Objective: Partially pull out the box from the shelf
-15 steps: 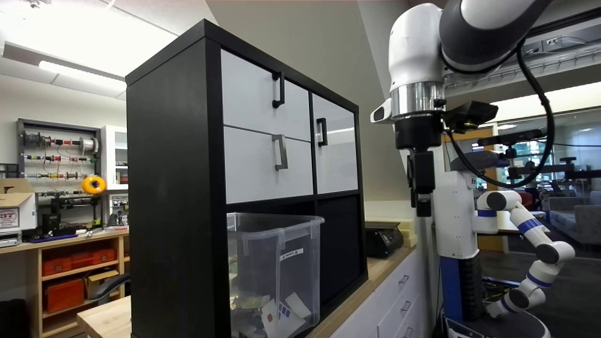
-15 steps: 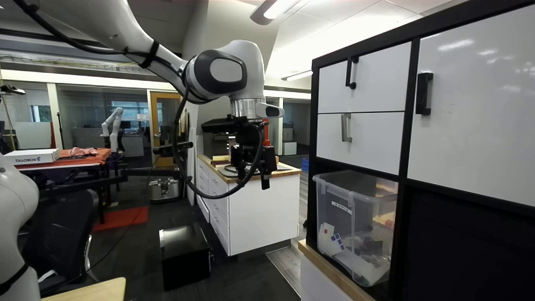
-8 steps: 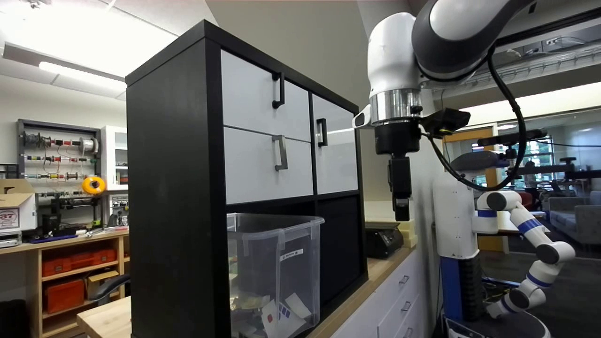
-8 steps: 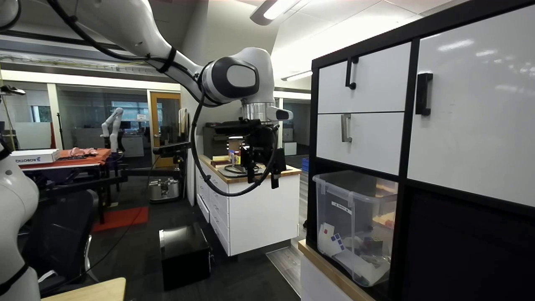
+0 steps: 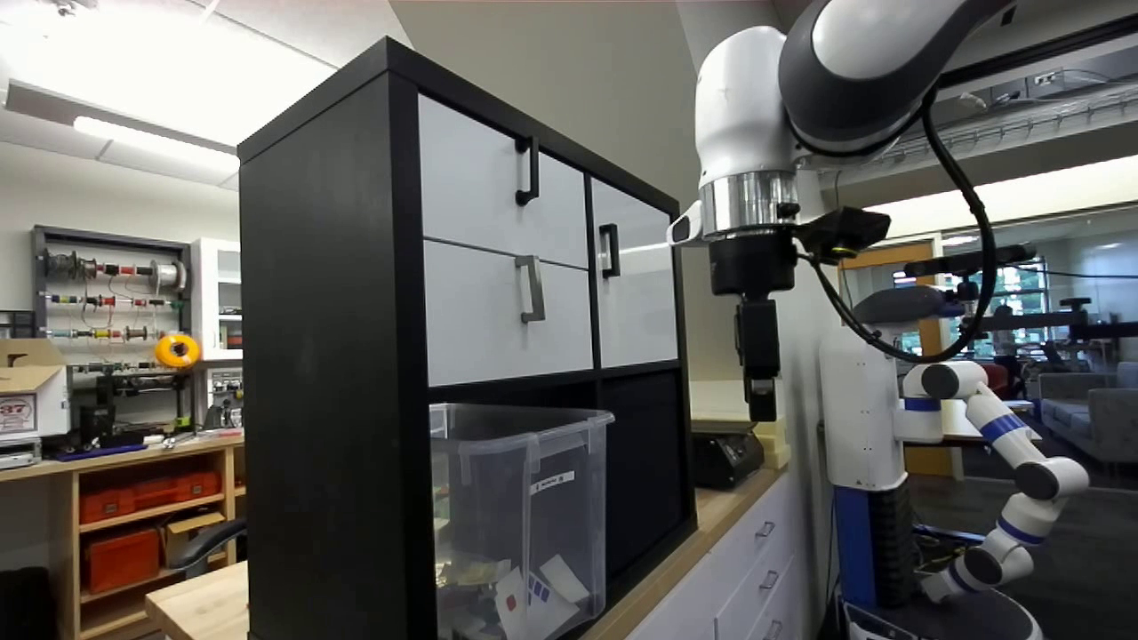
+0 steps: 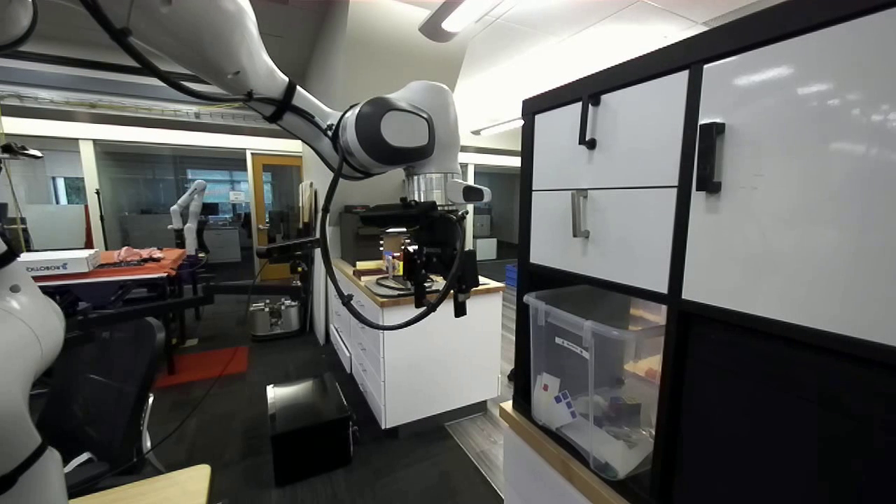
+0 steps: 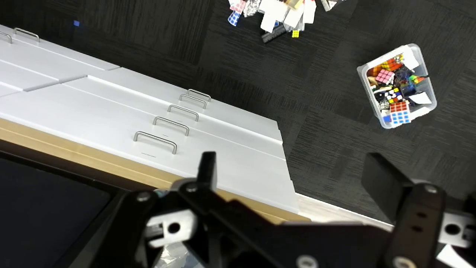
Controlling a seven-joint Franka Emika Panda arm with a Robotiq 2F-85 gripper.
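The box (image 5: 533, 498) is a large clear plastic bin with papers and small items inside. It sits in a lower compartment of the black shelf (image 5: 320, 338), below two white drawer fronts. The box (image 6: 595, 371) and the shelf (image 6: 609, 238) show in both exterior views. My gripper (image 5: 760, 404) points down in front of the shelf, apart from the box; it also shows in an exterior view (image 6: 440, 304). In the wrist view my gripper (image 7: 292, 167) has its fingers wide apart with nothing between them. There, only a little clear plastic shows at bottom left behind the finger linkage.
The shelf stands on a wooden counter edge (image 5: 658, 578) above white drawers (image 7: 223, 156). A black device (image 5: 725, 455) is beside the shelf. A clear bin of cubes (image 7: 399, 89) and loose items (image 7: 279, 15) lie on the floor. Black handles (image 6: 581, 213) jut from the shelf fronts.
Over the first half second the arm moved toward the shelf and slightly lower, and the gripper turned a little. Since then it is almost still. The box has not moved.
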